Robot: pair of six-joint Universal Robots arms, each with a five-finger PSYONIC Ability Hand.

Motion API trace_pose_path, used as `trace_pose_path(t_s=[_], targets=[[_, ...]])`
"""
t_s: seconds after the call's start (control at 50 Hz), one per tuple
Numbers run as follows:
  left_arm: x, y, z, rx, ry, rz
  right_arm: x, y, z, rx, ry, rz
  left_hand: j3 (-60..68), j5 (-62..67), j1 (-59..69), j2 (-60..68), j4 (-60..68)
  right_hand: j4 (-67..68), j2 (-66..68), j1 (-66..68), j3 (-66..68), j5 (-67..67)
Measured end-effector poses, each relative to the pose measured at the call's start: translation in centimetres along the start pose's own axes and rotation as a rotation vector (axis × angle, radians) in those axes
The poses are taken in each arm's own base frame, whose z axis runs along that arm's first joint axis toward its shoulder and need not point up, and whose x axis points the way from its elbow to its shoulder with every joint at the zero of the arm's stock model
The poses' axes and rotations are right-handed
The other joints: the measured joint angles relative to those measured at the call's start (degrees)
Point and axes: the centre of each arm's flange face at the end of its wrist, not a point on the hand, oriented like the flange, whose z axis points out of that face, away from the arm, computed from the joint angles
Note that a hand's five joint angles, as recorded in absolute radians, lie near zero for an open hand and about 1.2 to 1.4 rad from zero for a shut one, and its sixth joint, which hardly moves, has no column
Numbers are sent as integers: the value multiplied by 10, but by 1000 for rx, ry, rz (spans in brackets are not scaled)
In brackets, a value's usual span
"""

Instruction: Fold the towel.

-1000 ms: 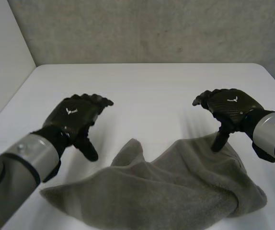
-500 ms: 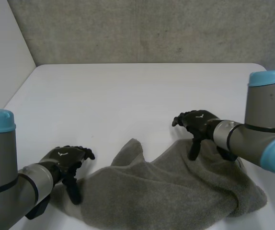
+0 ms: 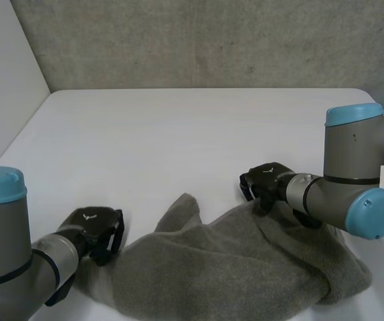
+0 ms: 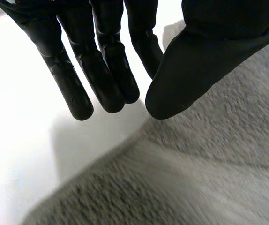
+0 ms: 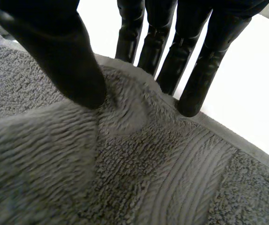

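Grey terry towel [image 3: 232, 267] lies crumpled at the near side of the white table [image 3: 178, 127], a soft lumpy heap with one peaked corner sticking up between my two hands. The pile is looped and fuzzy, with a flatter woven band of ribbed lines near the hem. My left hand [image 3: 93, 226], matte black and smooth, is down at the towel's left edge. Its fingers [image 4: 104, 79] are straight and close together with the tips over bare table just past the hem. The rounded thumb [image 4: 195, 65] hangs over the cloth near them with nothing caught between, so that hand is open and holds nothing. My right hand [image 3: 267, 182] sits on the towel's far edge, right of the peak. Its thumb [image 5: 64, 56] is dug into the pile and dents it. The straight fingers [image 5: 195, 75] stand against the hem on the other side. A raised pucker of cloth is squeezed between thumb and fingers, so that edge is pinched. Smooth table top, rough speckled concrete wall [image 3: 212, 40] behind it.
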Motion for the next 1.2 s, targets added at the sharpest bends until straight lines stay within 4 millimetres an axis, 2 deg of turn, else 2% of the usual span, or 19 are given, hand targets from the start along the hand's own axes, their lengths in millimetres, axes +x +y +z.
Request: trace_pose_path(t_s=[0.06,0.16,0.22,0.32,0.36,0.4,0.42,0.46,0.56,0.72,0.84,0.98,1.12,1.18,1.2], targets=[[-1,-7,0,44,-4,3,1,-3,-2,9,3,-4,10,8,6,9,10,117,120,120,116,125],[-2,-23,2,127,-11,14,4,-12,-3,40,17,-23,14,11,9,13,13,153,145,141,150,154],[-3,-38,7,190,-18,32,11,-26,-4,80,48,-55,14,11,9,13,15,153,145,141,150,154],[-6,-72,16,299,-37,83,31,-69,-13,184,160,-128,12,11,9,11,14,153,145,141,150,154],[-7,-80,18,319,-41,99,37,-83,-19,215,195,-144,-103,-76,-91,-105,-89,153,145,141,150,154],[-6,-85,18,323,-40,114,41,-96,-29,229,219,-151,-300,-304,-298,-306,-303,153,145,141,150,154],[-6,-85,18,316,-38,119,40,-98,-33,226,220,-151,-383,-386,-387,-387,-384,153,145,141,150,154],[-4,-79,16,281,-30,123,37,-99,-42,207,208,-147,-467,-463,-456,-473,-468,153,145,141,150,154],[0,-52,7,188,-9,103,24,-89,-62,186,151,-139,-525,-519,-509,-525,-523,153,145,141,150,154],[2,-24,7,147,1,15,6,-80,-95,271,121,-158,-529,-525,-515,-530,-529,153,145,141,150,154],[2,-18,15,142,1,-9,-3,-80,-118,309,126,-168,-529,-525,-515,-530,-529,153,145,141,150,154],[2,-10,28,107,3,-8,-13,-88,-156,379,145,-192,-529,-525,-515,-530,-529,153,145,141,150,154],[2,-1,38,65,4,-6,-11,-92,-184,439,172,-205,-515,-508,-502,-513,-516,153,145,141,150,154],[2,2,40,52,4,-6,-8,-94,-192,460,182,-210,-458,-450,-444,-459,-458,153,145,141,150,154],[2,2,41,50,3,-6,-7,-94,-195,465,185,-211,-399,-411,-393,-401,-414,153,145,141,150,154]])
